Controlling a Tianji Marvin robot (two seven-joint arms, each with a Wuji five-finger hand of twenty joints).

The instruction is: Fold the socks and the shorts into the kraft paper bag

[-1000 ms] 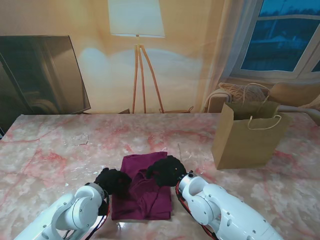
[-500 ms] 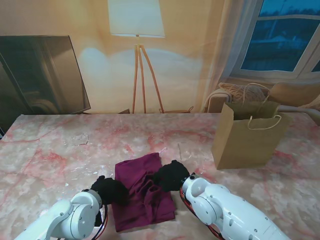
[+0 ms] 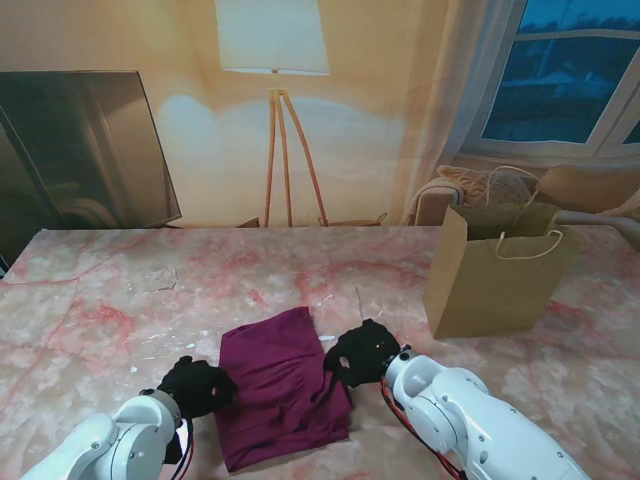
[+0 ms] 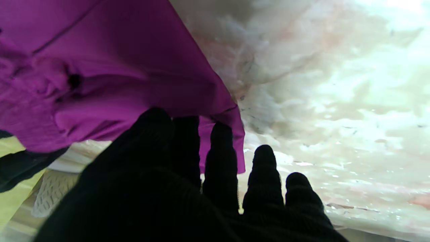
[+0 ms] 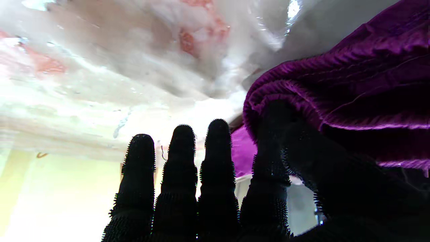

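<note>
Shorts (image 3: pixel 283 385): maroon, folded, flat on tabletop (image 3: pixel 110 300) at near centre, between both hands; long axis near-to-far, far end tilted slightly left.
Left hand (image 3: pixel 197 386): at left edge of shorts, fingers spread, holding nothing; starting to close.
Right hand (image 3: pixel 364 351): at right edge; grip on cloth cannot be told.
Kraft paper bag (image 3: pixel 497 274): upright, open, far right, well apart. Socks: not visible.
</note>
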